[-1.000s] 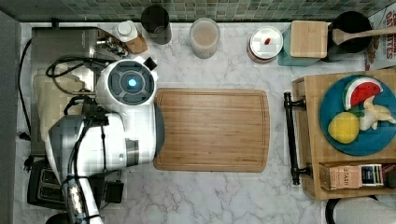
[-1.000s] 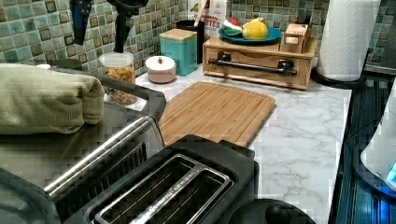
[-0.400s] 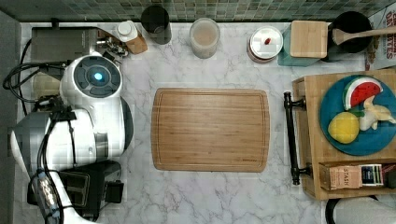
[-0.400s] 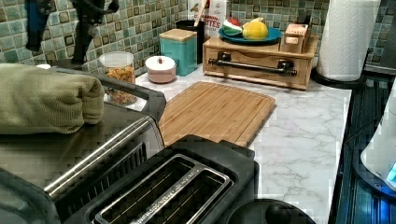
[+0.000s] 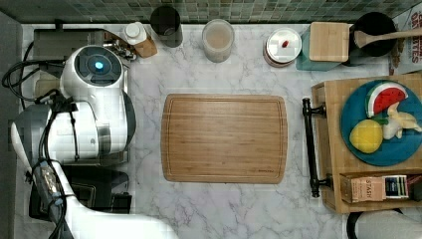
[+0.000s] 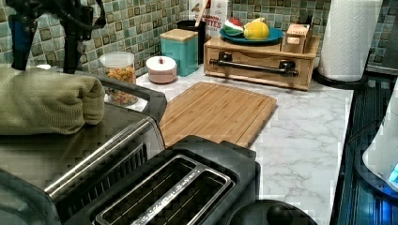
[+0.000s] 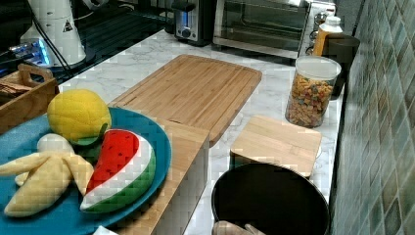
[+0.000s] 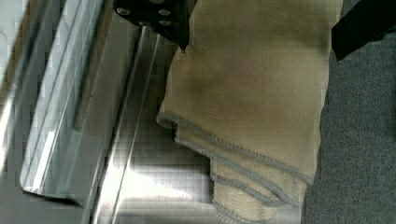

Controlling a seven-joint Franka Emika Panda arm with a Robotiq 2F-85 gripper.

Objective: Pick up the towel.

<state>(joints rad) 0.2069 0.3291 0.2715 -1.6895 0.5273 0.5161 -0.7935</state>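
Observation:
The towel point(image 6: 42, 101) is a cream, rumpled folded cloth lying on top of the silver toaster oven point(image 6: 94, 150) at the left view's left. My gripper point(image 6: 47, 44) hangs just above it, open, with one dark finger on each side of the cloth's top. In the wrist view the towel point(image 8: 252, 93) lies between the two black fingers point(image 8: 154, 18), and its folded, grey-stitched edges rest on the shiny oven top. Nothing is held. In the top view the white arm point(image 5: 94, 99) covers the oven and most of the towel.
A black toaster point(image 6: 173, 187) stands beside the oven. A bamboo cutting board point(image 5: 224, 137) lies mid-counter. A cereal jar point(image 6: 119, 77), a white pot point(image 6: 161, 69) and a teal box point(image 6: 179, 50) line the tiled wall. A wooden stand point(image 5: 331, 149) bears a plate of toy fruit.
The arm has swung toward the top view's left, off the cutting board's edge and over the toaster oven. In the left view the gripper has shifted left and down to just above the towel.

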